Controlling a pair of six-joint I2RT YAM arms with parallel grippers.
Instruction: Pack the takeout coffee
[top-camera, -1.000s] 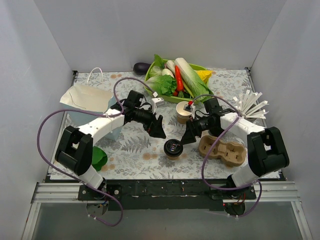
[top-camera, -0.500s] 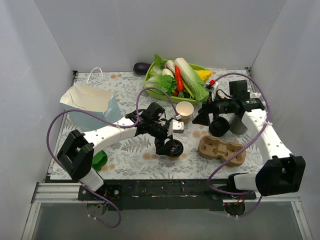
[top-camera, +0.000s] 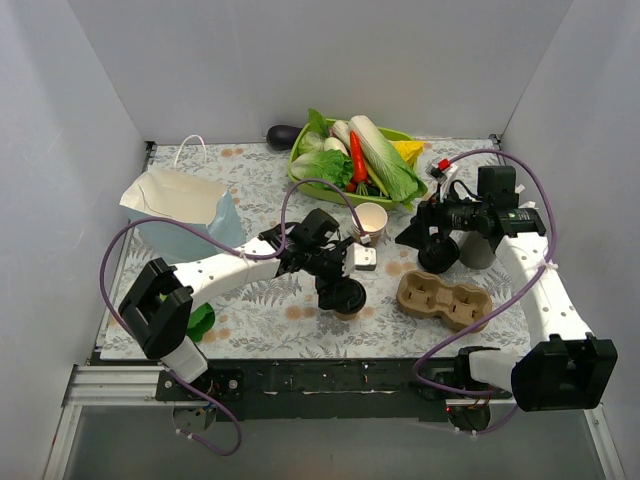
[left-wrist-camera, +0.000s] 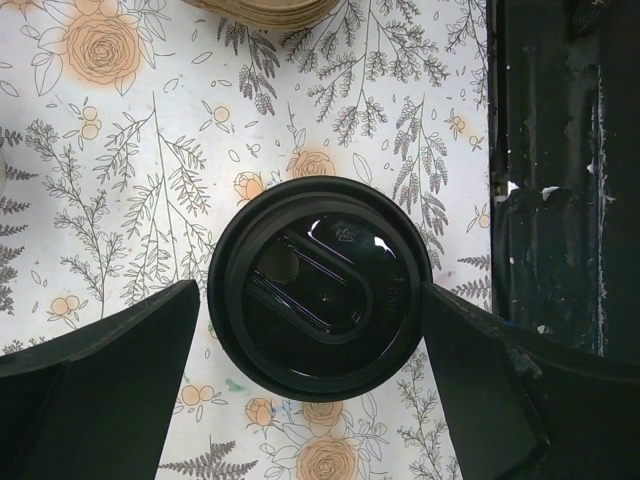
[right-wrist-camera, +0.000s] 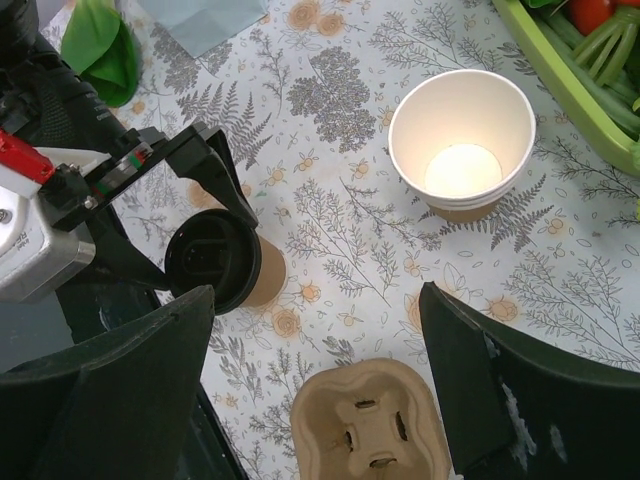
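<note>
Cup location: coffee cup (top-camera: 347, 296) stands upright on the flowered table (top-camera: 250, 290), lower centre of the overhead view, well apart from the blue bag (top-camera: 180, 210) at the left.
Lid: black lid (left-wrist-camera: 320, 290) looks seated all round and fills the middle of the left wrist view.
Left gripper: left gripper (left-wrist-camera: 310, 295) is spread apart, one finger on each side of the lid, tilted over it. Whether the pads already touch the cup wall cannot be told.
Right gripper: right gripper (right-wrist-camera: 318, 292) is spread wide with nothing between its fingers; it hangs over the table at the right of the overhead view.
Neighbours: open cup (right-wrist-camera: 463, 150) with no lid sits up and right of the coffee cup; cardboard carrier (right-wrist-camera: 370, 420) lies to its lower right. Both stand clear of it.
Handling, weight: probably light; whether it is filled cannot be seen, so treat it as liable to slosh.
Handling, stiffness: thin paper wall, likely to dent under a hard squeeze; the plastic lid is smooth and may pop off if pulled.
Where to hold: on the paper wall just under the lid rim, where the rolled edge stiffens it; not on the lid alone.
Risk: tipping on the lift; keep it upright.
</note>
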